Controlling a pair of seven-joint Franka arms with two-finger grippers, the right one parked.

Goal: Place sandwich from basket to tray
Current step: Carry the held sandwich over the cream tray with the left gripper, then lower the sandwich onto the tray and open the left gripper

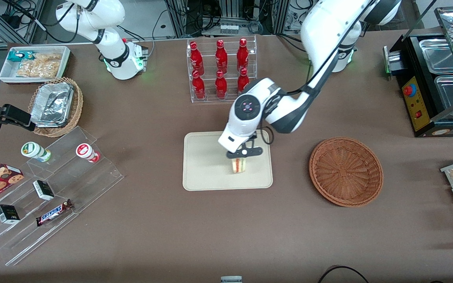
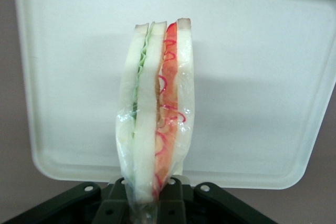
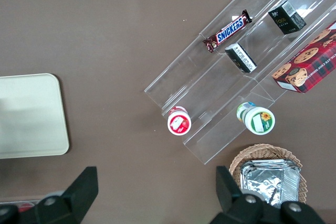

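The wrapped wedge sandwich [image 1: 239, 166] hangs point-up from my left gripper [image 1: 240, 157], over the cream-beige tray [image 1: 205, 165]. In the left wrist view the gripper [image 2: 148, 203] is shut on the narrow end of the sandwich [image 2: 157, 108], whose pale bread and red, green and orange layers stand out against the tray [image 2: 252, 77] below. The reddish-brown wicker basket [image 1: 346, 171] sits empty beside the tray, toward the working arm's end of the table.
A clear rack of red bottles [image 1: 221, 68] stands farther from the front camera than the tray. A clear stepped stand [image 1: 53, 188] with snacks, a tan basket of foil pans [image 1: 55, 106] and a white snack bin [image 1: 34, 63] lie toward the parked arm's end.
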